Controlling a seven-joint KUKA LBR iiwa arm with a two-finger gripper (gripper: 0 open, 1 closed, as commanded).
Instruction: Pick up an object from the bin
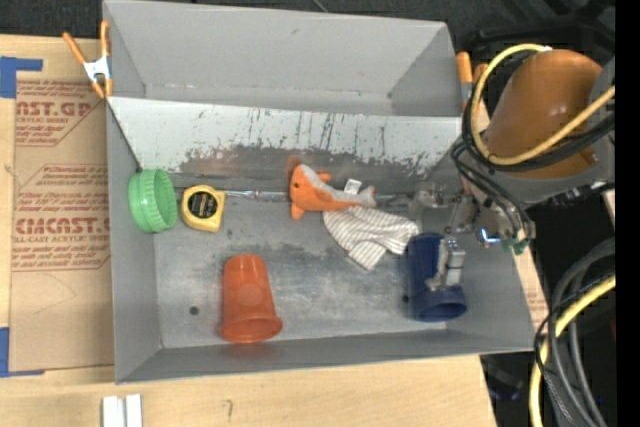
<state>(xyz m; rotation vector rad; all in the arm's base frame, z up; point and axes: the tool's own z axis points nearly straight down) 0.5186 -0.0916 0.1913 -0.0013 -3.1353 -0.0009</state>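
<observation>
My gripper hangs low at the bin's right end, right at a dark blue cup that lies near the front right corner. The gripper's tip overlaps the cup's upper right side; whether it touches the cup I cannot tell. A crumpled white checked cloth lies just left of the cup. Behind the cloth lies an orange plush toy with a small white tag.
An orange cup lies on its side at the front middle. A yellow tape measure and a green round lid sit at the left end. The arm, with its orange cover and cables, stands over the right rim.
</observation>
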